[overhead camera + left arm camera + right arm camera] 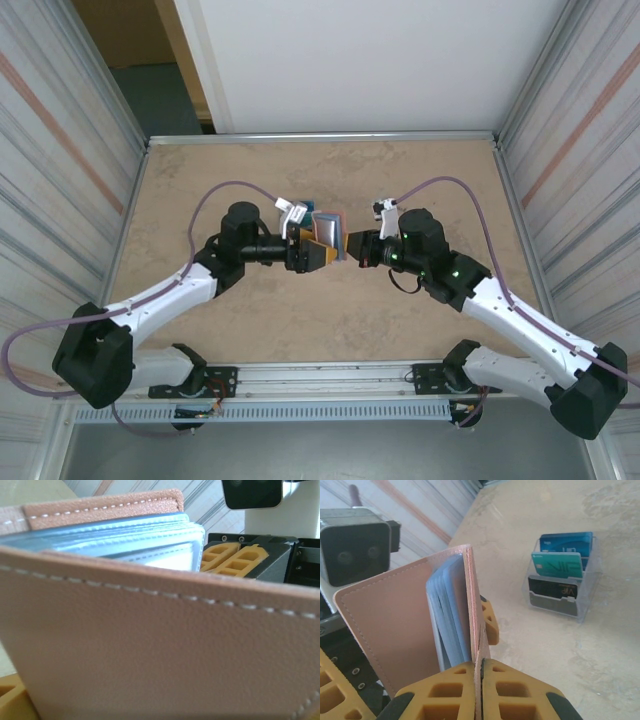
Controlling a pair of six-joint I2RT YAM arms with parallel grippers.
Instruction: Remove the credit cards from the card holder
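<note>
While the right end effector (481, 680) is clenched on the edge of one salmon-pink cover, the card holder (395, 625) stands open in front of it, with blue-grey sleeves (447, 615) fanned between its two covers. The left end effector (326, 254) faces it from the other side, released, its yellow fingers (340, 690) spread either side of the other cover. Whether they touch the cover cannot be told.

Ahead and to the right of the right end effector, well apart from it, a clear tiered stand (585, 605) sits on the worktop (600, 670). Three credit cards (556, 565) stand upright in it: a blue one at the back, a teal one in the middle and a dark one in front.

The worktop is beige and marbled, flanked by pale ribbed walls (60, 150), with a white panel (380, 60) beyond its far edge.

The teal card reads "VIP"; the smaller print is too fine to read.
</note>
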